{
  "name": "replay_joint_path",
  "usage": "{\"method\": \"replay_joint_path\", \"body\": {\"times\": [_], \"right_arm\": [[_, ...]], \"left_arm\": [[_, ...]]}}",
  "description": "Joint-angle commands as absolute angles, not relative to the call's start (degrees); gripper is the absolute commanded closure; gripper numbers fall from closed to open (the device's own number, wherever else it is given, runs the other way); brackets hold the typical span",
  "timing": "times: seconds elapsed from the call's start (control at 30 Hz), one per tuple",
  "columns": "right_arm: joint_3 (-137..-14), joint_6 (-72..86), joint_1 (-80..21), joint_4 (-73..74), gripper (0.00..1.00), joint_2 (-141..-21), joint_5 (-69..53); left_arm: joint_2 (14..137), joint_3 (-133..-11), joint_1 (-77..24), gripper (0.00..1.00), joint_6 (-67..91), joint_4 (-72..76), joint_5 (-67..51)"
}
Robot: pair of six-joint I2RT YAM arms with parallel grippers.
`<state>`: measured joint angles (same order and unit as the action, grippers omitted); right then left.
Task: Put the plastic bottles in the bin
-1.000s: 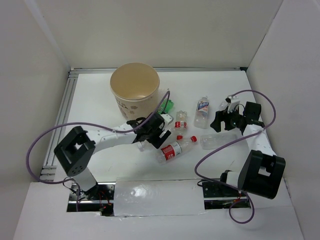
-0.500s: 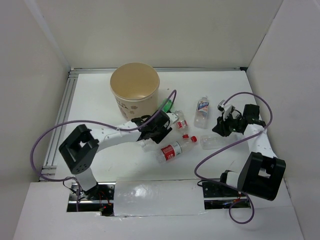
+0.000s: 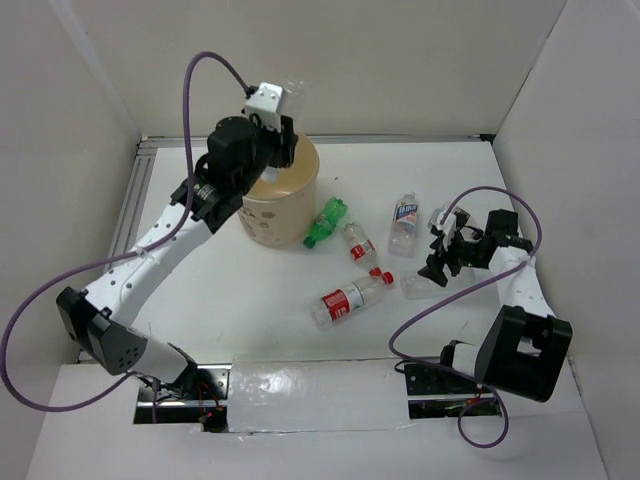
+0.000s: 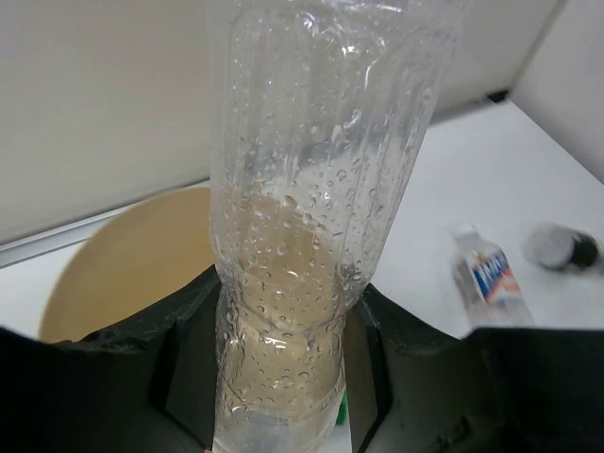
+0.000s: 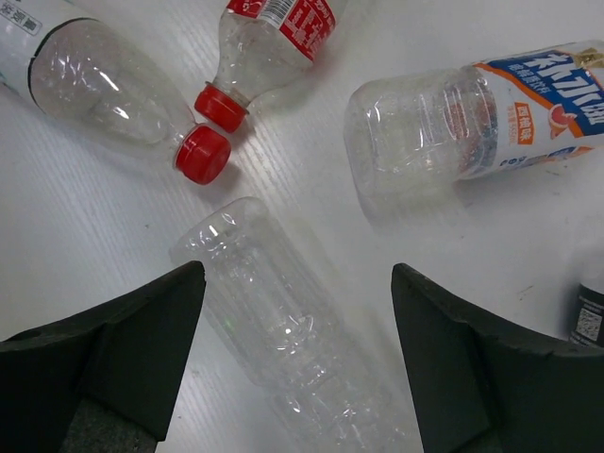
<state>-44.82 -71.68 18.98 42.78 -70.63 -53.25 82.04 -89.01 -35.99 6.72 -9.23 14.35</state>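
In the left wrist view the clear bottle [image 4: 311,217] runs off the top edge. Its lower end is lost at the bottom edge between the left end effector's fingers [image 4: 193,377], so which end bears the cap cannot be told. Bottle and fingers cover much of the bin [image 4: 132,274]. A dark object [image 4: 562,247] on the worktop at right is too blurred to name. In the right wrist view the unlabelled bottle [image 5: 274,321] leaves the bottom edge, the red-labelled bottle [image 5: 274,28] the top edge, and the white-blue labelled bottle [image 5: 472,123] the right edge.
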Motion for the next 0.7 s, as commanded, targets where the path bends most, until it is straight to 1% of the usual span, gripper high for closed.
{"method": "replay_joint_path", "body": {"times": [0.0, 0.07, 0.13, 0.17, 0.2, 0.23, 0.27, 0.3, 0.4, 0.5, 0.53, 0.57, 0.6, 0.67], "right_arm": [[-47.81, -77.07, 18.81, 45.7, 0.13, -69.96, -53.09], [-47.81, -79.8, 18.28, 46.23, 0.08, -70.49, -51.77], [-47.12, -84.79, 18.28, 46.23, 0.0, -70.49, -49.93], [-47.11, -86.21, 17.67, 46.23, 0.0, -71.1, -48.96], [-47.11, -87.35, 16.88, 46.23, 0.0, -71.1, -48.0], [-47.11, -88.67, 16.88, 46.93, 0.0, -72.32, -45.9], [-47.11, -92.34, 15.83, 47.8, 0.0, -73.03, -44.75], [-47.11, -93.94, 14.34, 48.6, 0.0, -73.82, -43.52], [-47.64, -95.7, 11.61, 48.08, 0.0, -76.81, -39.21], [-47.64, -95.71, 9.5, 46.24, 0.0, -79.8, -35.25], [-47.64, -95.71, 8.36, 46.23, 0.0, -80.67, -34.37], [-47.64, -95.71, 8.35, 45.53, 0.02, -82.51, -32.89], [-47.11, -95.71, 7.65, 45.53, 0.06, -83.49, -32.26], [-47.11, -95.19, 7.12, 44.82, 0.15, -86.12, -30.6]], "left_arm": [[86.82, -92.19, -31.48, 0.89, 9.13, -3.7, 16.7], [88.85, -93.42, -29.8, 0.88, 9.14, -3.16, 16.08], [92.1, -94.04, -27.17, 0.74, 9.14, -4.48, 15.38], [92.98, -94.04, -26.46, 0.65, 9.14, -5.35, 15.38], [93.68, -94.04, -25.76, 0.52, 9.75, -6.06, 14.42], [93.69, -93.35, -24.62, 0.23, 9.76, -6.67, 14.41], [94.21, -92.73, -24.61, 0.08, 9.76, -6.68, 13.89], [93.7, -91.85, -24.09, 0.0, 9.76, -6.68, 13.89], [91.42, -91.24, -24.08, 0.0, 8.27, -6.68, 13.89], [85.97, -90.62, -27.94, 0.0, 4.24, -7.21, 11.79], [82.39, -88.79, -29.17, 0.0, 3.09, -8.08, 10.21], [80.53, -87.46, -31.62, 0.0, 2.12, -8.69, 8.37], [78.77, -85.97, -32.77, 0.0, 1.5, -10.01, 4.52], [74.82, -80.79, -36.1, 0.0, 1.49, -11.77, 0.55]]}}
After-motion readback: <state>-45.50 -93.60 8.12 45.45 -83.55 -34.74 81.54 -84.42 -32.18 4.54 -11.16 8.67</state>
